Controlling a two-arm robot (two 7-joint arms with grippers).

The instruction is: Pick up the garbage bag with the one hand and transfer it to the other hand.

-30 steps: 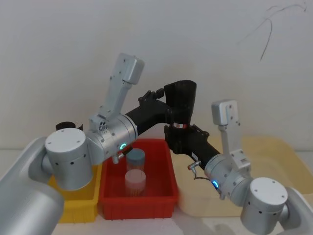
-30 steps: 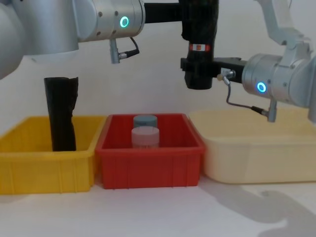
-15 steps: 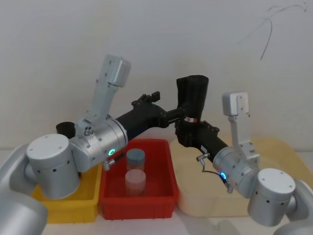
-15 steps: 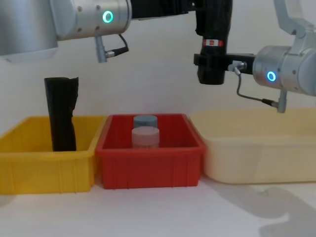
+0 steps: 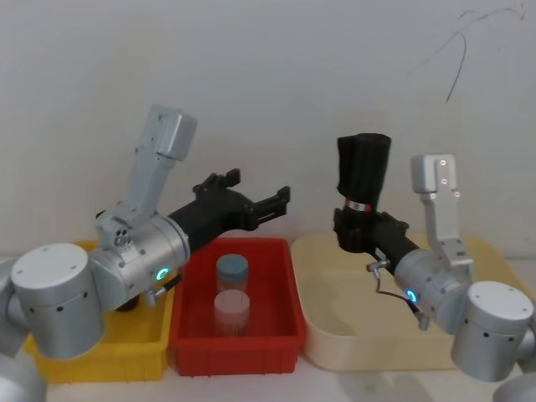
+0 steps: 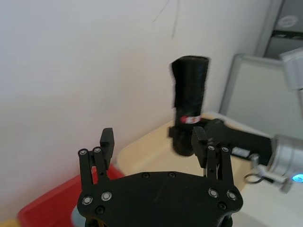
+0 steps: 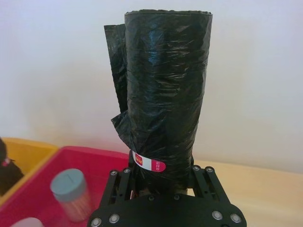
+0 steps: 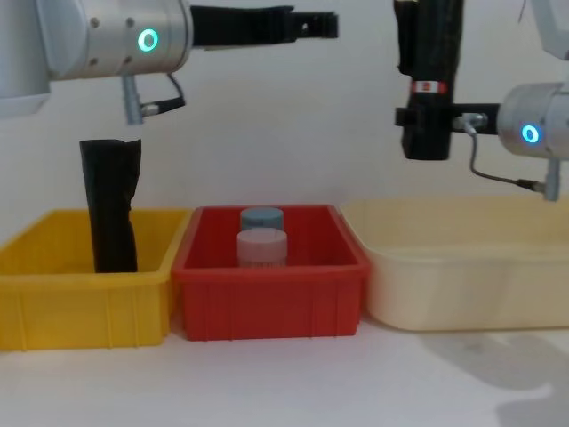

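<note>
Right gripper, jaws clamped, holds the garbage bag. Left gripper gapes empty, well apart. Handover looks done.

The black garbage bag bears a seemingly red-and-white band.

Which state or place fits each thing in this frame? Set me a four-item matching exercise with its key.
Things
1. black cylindrical plastic garbage bag roll with red-and-white label band
2. black two-finger left claw on the green-ringed arm
3. grey-blue capped round jar
4. plain black plastic roll

States or places
A. open, holding nothing
B. standing in the yellow plastic bin
C. held upright in the right claw
D. inside the red plastic bin

Pairs: 1-C, 2-A, 3-D, 4-B
</note>
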